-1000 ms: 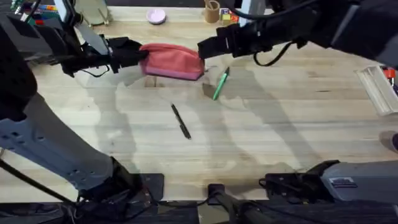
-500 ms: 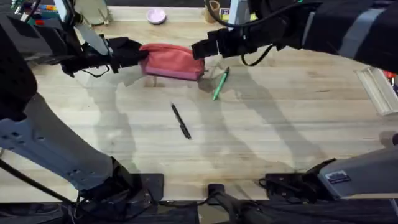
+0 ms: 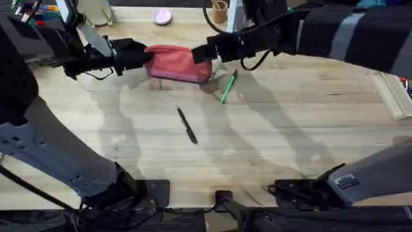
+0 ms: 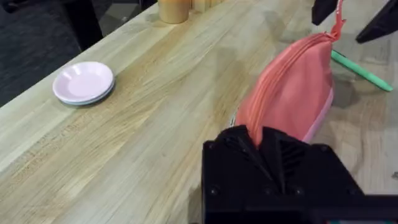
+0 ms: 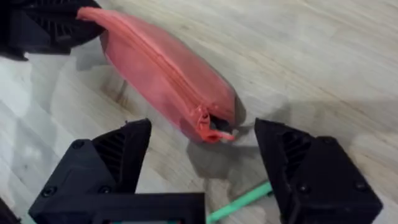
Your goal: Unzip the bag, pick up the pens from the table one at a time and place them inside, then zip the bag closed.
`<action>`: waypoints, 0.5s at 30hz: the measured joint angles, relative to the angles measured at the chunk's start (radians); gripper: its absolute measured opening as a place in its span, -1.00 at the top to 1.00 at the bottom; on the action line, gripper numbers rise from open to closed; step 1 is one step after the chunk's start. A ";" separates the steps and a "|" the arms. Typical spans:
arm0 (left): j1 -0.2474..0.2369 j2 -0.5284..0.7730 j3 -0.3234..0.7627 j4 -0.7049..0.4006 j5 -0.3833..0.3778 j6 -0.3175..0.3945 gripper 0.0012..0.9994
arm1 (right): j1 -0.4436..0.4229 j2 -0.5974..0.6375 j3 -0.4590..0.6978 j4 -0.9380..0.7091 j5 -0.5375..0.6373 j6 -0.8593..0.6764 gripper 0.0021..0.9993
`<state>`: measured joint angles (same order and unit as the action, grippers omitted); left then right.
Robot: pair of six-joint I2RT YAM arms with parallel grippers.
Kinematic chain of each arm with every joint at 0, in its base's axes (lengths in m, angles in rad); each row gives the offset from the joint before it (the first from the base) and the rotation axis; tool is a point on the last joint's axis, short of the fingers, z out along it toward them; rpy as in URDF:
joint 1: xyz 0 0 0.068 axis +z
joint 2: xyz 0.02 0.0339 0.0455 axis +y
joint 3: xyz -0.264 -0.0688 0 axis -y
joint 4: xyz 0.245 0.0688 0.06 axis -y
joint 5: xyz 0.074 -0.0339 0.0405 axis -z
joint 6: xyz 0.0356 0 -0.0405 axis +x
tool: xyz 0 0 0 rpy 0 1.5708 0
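The left gripper (image 4: 261, 146) pinched the soft, floppy bag (image 3: 177, 63) at one end while the right gripper (image 5: 202, 165) gaped wide at its red pull cord (image 5: 214, 127).

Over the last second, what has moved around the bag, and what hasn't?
The right hand has moved in toward the bag, now straddling its zipper pull end with fingers open, not yet gripping. The left hand stays clamped on the bag's other end. The bag, green pen and black pen lie where they were on the table; the zipper looks closed.
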<state>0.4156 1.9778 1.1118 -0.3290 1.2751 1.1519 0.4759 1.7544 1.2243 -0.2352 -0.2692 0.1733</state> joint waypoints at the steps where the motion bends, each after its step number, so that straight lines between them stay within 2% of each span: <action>1: 0.000 0.000 0.000 0.000 0.000 0.000 0.92 | 0.000 0.004 0.000 0.008 0.002 0.006 -0.99; 6: 0.000 0.000 0.000 0.000 0.000 0.000 0.92 | 0.002 0.021 0.000 0.010 0.007 0.014 -0.95; 11: 0.000 0.000 0.000 0.000 0.000 0.000 0.92 | 0.004 0.023 0.000 0.010 0.011 0.018 -0.81; 15: 0.000 0.000 0.000 0.000 0.000 0.000 0.92 | 0.005 0.023 0.000 0.010 0.011 0.018 -0.55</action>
<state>0.4156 1.9778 1.1118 -0.3290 1.2751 1.1519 0.4805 1.7779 1.2243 -0.2249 -0.2584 0.1911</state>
